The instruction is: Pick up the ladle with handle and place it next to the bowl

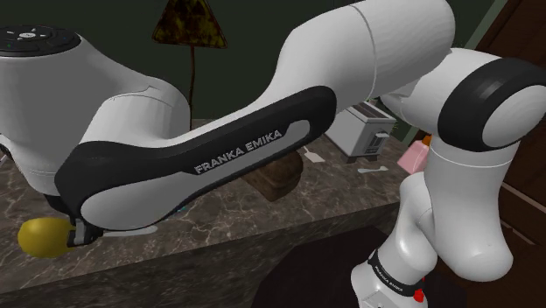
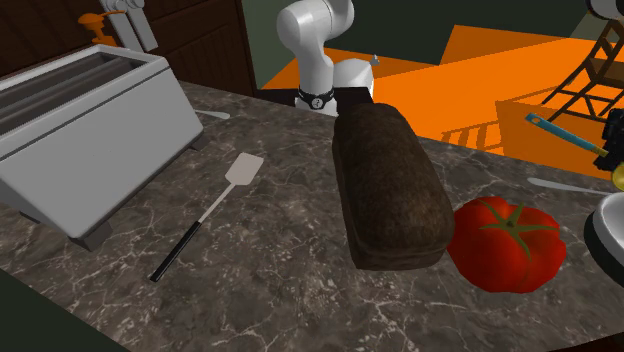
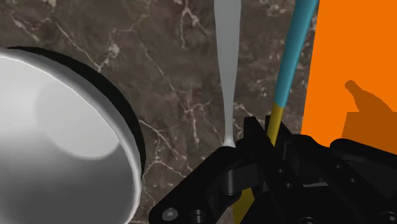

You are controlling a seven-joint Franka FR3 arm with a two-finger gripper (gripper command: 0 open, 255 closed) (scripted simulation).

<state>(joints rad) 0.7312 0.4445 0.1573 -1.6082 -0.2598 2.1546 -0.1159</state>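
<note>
In the shoulder view the ladle's yellow cup shows lower left by the marble counter, in the second exterior view its blue handle hangs at the right edge above the white bowl, and in the wrist view the gripper clamps that handle beside the bowl.

Your ladle has a slim teal handle that turns yellow lower down, and that yellow stretch runs between the black fingers of the gripper, which clasp it. In the shoulder view you see its rounded yellow cup at the hand's end. The bowl is white, deep and upright, dark along its outer edge, standing on the marbled counter near the ladle without touching it
</note>
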